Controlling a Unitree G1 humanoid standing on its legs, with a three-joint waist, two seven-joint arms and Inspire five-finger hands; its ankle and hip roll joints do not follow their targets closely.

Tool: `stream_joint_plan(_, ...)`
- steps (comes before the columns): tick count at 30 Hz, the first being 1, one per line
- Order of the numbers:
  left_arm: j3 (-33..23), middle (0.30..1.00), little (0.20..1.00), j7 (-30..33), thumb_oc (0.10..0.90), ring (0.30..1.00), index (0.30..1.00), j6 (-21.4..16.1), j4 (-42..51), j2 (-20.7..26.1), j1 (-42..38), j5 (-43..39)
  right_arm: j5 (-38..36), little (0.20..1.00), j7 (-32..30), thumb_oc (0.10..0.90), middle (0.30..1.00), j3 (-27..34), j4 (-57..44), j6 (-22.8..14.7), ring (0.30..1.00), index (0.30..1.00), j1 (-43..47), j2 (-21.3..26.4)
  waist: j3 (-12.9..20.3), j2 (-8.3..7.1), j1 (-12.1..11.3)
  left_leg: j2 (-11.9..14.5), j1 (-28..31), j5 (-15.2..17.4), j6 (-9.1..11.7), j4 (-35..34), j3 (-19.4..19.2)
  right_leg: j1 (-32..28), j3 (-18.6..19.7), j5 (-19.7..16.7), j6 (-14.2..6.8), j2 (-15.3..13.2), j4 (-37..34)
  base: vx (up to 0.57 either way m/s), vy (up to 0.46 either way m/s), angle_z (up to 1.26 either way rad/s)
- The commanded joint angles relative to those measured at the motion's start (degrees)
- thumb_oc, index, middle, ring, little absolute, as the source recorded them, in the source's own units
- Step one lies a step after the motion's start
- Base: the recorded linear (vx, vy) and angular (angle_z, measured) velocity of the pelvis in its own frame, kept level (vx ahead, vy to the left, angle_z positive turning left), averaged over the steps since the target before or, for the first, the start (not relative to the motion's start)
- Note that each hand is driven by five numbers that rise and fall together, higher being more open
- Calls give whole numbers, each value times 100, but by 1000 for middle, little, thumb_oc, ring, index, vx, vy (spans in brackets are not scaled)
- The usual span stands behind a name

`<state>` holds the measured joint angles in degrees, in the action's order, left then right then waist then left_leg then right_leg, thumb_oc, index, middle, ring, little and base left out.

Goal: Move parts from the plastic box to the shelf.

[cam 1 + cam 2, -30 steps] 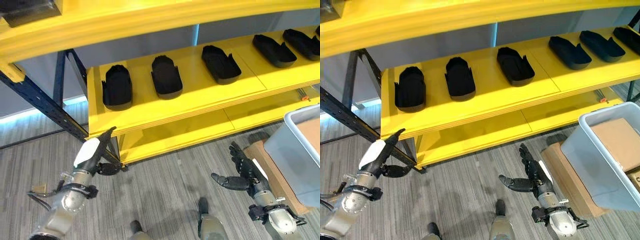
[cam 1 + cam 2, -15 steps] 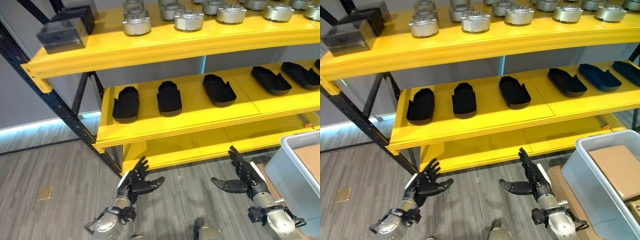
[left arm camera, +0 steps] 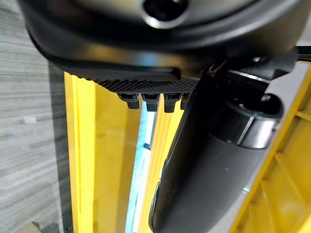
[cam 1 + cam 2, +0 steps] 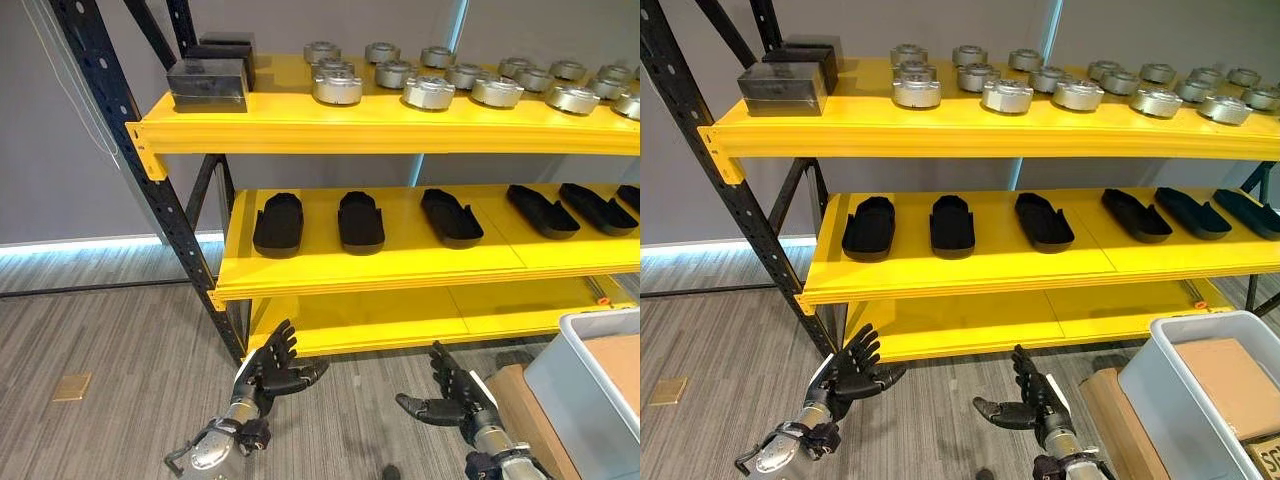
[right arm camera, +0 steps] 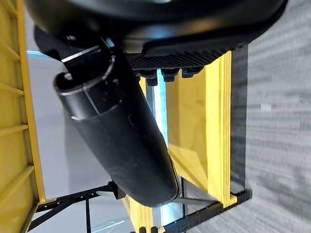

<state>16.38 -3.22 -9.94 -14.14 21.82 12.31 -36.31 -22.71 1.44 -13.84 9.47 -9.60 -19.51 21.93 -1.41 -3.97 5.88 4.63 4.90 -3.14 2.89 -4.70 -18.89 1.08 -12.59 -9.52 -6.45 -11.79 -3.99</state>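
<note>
A yellow shelf (image 4: 400, 265) stands before me. Its middle board carries several black shoe-shaped parts (image 4: 360, 220); its top board carries several round silver parts (image 4: 430, 92) and three dark blocks (image 4: 208, 82). The grey plastic box (image 4: 1185, 405) stands on the floor at the lower right, with a brown cardboard piece (image 4: 1230, 372) in it. My left hand (image 4: 272, 368) hangs low at the lower left, open and empty, fingers spread. My right hand (image 4: 450, 400) hangs low at the lower right, open and empty too. Both wrist views look past straight fingers at the yellow shelf (image 3: 97, 160).
A dark blue steel upright (image 4: 150, 200) with a diagonal brace holds the shelf's left end. Flat cardboard (image 4: 520, 400) lies under the plastic box. Grey striped carpet (image 4: 100, 340) spreads to the left and in front of the shelf.
The view has tilted upward, so the top shelf board now shows in full. Both hands sit lower in the picture and stay open; the left arm moved from beside the shelf corner.
</note>
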Motion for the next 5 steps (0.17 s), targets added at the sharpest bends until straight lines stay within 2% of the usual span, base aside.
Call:
stream_joint_plan(1,-263,1000,1000,-20,900,1000,1000,-438,242,-143,-593,18,-327,1000,-13,900,1000,180,-161,-396,1000,1000,780,184,-93,176,-77,361,35,-17,164,-30,138,-229,126,36,-446,-131,257,4,19,-12)
stream_joint_plan(5,-235,1000,1000,87,900,1000,1000,-412,198,-161,-666,33,-455,1000,-31,900,1000,28,-62,-331,1000,1000,888,171,-45,104,-89,358,52,4,157,-30,144,-273,90,-7,-471,-164,237,13,13,-8)
